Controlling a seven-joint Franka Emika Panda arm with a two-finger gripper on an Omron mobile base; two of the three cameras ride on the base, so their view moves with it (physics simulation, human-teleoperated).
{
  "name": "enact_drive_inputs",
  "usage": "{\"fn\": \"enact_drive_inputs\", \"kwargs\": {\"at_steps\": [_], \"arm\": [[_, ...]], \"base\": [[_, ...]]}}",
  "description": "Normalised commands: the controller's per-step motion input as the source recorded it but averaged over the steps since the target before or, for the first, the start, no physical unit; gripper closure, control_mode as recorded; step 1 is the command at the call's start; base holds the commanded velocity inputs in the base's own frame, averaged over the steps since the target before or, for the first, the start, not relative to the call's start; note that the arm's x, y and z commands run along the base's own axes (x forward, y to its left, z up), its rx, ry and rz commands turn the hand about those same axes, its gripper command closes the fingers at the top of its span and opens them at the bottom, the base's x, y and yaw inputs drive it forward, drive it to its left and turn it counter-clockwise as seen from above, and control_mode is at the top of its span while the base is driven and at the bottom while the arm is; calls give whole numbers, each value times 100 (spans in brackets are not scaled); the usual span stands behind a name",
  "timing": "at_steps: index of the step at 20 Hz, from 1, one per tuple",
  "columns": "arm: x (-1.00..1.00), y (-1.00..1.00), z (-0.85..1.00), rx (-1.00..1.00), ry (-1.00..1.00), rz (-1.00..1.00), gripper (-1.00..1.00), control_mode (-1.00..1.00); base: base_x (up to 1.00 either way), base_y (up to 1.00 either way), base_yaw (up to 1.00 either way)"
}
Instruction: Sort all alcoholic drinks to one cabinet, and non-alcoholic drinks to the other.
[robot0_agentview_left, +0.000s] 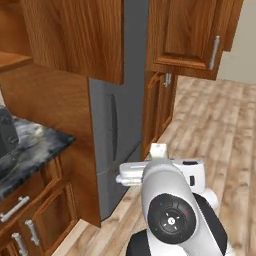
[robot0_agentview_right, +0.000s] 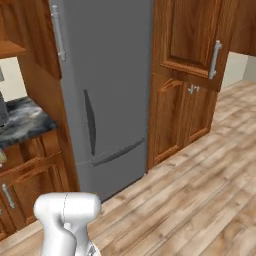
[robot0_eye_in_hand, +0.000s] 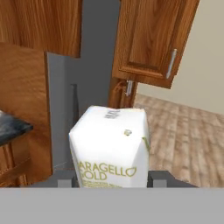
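A cream-coloured carton (robot0_eye_in_hand: 111, 146) with green lettering stands upright between my gripper's (robot0_eye_in_hand: 113, 180) two dark fingertips (robot0_eye_in_hand: 65, 180), which are shut on its sides. From the left base view the carton's top (robot0_agentview_left: 158, 149) pokes up above the white hand. Ahead, right of the grey fridge (robot0_agentview_right: 107, 85), is the brown wooden cabinet with arched-panel lower doors (robot0_agentview_right: 172, 115); its upper door (robot0_agentview_right: 192, 37) hangs ajar and the inside is hidden. At the upper left a reddish-brown shelf board (robot0_agentview_left: 11, 60) of the wall cabinet shows beside an open door (robot0_agentview_left: 75, 35). The alcoholic drinks are out of view.
A dark marble counter (robot0_agentview_left: 30, 145) with wooden drawers sits at the left, with a dark appliance (robot0_agentview_left: 6, 132) on it. The fridge's door handles (robot0_agentview_right: 90, 122) face me. Wood-plank floor (robot0_agentview_right: 200, 190) stretches to the right.
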Motion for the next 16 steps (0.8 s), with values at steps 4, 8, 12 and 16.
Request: {"fn": "enact_drive_inputs", "kwargs": {"at_steps": [4, 8, 12, 16], "arm": [[0, 0, 0, 0, 0, 0, 100, 100], [0, 0, 0, 0, 0, 0, 100, 100], [0, 0, 0, 0, 0, 0, 100, 100], [0, 0, 0, 0, 0, 0, 100, 100]], "base": [[-10, -63, -38], [-1, -59, -35], [-2, -61, -33], [3, -70, -28]]}}
